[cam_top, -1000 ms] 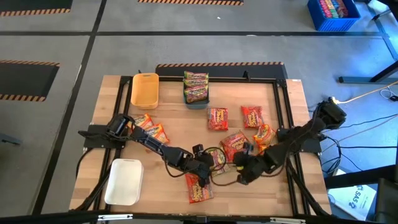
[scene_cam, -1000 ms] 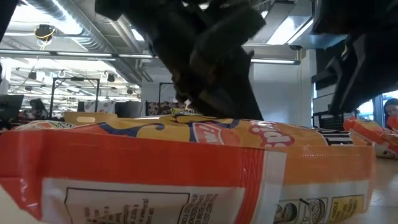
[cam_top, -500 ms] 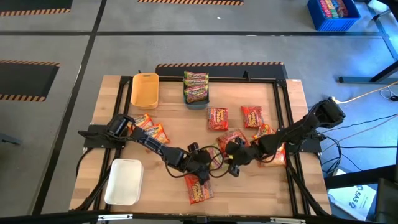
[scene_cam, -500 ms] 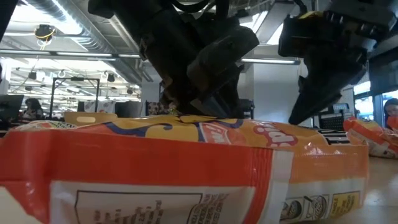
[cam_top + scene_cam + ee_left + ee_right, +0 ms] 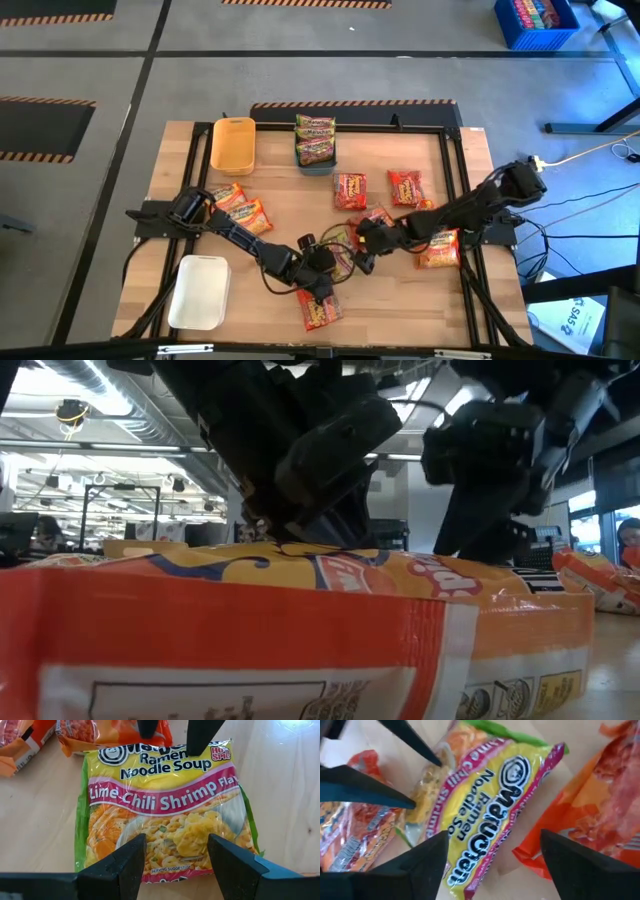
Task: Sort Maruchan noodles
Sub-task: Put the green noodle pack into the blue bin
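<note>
Right gripper (image 5: 357, 245) newly over green-edged packet (image 5: 165, 810)

I see a green-edged yellow noodle packet (image 5: 165, 810) with a pink band, orange packets (image 5: 240, 208) beside a yellow tray (image 5: 232, 144), a white tray (image 5: 199, 291), pale wood desk (image 5: 400, 300).

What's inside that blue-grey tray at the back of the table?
Three green-edged noodle packets fill the tray; only its near rim shows. Anything lying beneath them is covered.

You get even, bright overhead light; ceiling strips (image 5: 75, 435) glare at 10 o'clock, and the nearest packet (image 5: 250, 630) blurs.
</note>
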